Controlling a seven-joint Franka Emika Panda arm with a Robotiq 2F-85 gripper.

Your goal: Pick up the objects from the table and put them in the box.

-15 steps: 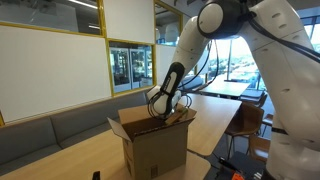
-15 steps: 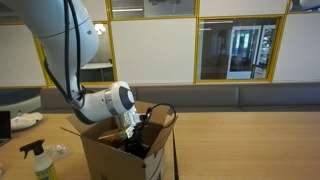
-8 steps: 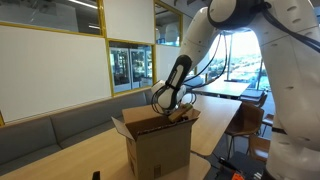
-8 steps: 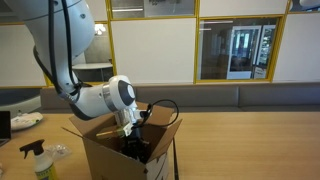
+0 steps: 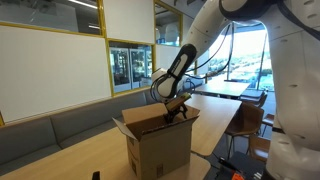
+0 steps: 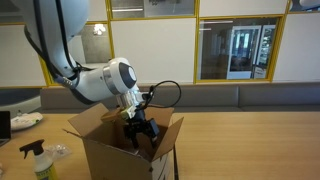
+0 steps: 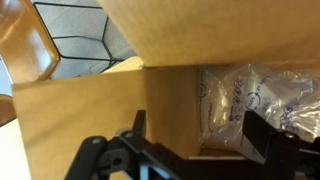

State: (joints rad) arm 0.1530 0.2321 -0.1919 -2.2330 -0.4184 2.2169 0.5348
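The brown cardboard box [image 5: 158, 142] stands with its flaps open on the pale wood table [image 5: 70, 160]. My gripper [image 5: 178, 108] hangs just inside the box's opening, also in the exterior view from the opposite side [image 6: 140, 128]. In the wrist view my gripper [image 7: 200, 135] is open, its dark fingers [image 7: 268, 135] wide apart with nothing between them. Below them, inside the box [image 7: 90, 110], lies a clear printed plastic bag [image 7: 245, 95] on the bottom.
A yellow-labelled spray bottle [image 6: 38, 160] and a white object [image 6: 25, 120] sit on the table beside the box. Chairs [image 5: 250, 120] and another table stand behind it. A grey bench [image 5: 60, 130] runs along the windowed wall.
My gripper has opened and risen inside the box to just below its rim. The arm has lifted with it.
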